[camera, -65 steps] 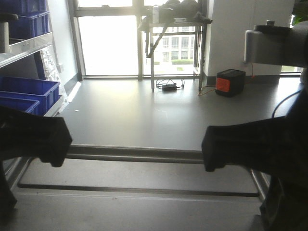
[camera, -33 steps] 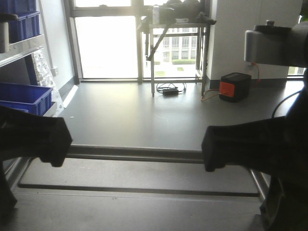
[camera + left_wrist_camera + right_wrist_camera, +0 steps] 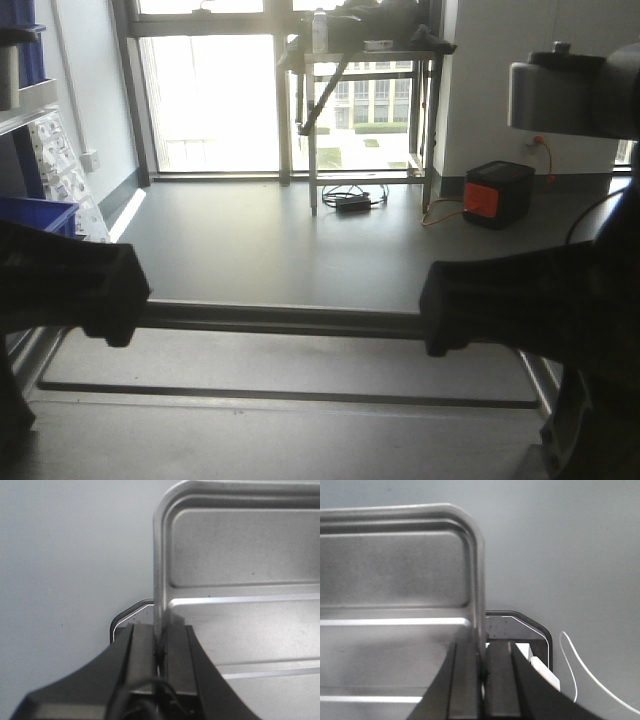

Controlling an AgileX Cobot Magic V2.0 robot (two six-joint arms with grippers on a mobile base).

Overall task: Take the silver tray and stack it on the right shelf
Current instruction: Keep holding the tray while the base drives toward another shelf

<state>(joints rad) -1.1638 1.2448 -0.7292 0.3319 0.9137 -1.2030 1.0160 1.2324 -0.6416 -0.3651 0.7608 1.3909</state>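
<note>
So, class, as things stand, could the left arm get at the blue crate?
Probably not yet: the left gripper is shut on the tray, as is the right gripper, so it must let go first. The blue crate sits off to the left.

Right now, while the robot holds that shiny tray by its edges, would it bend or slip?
Probably stiff: the tray is metal with a raised rim and ribs, and it looks flat between the grips. It could slip, since the left gripper and right gripper pinch only its thin, smooth rim. Likely light, as the sheet looks thin.
</note>
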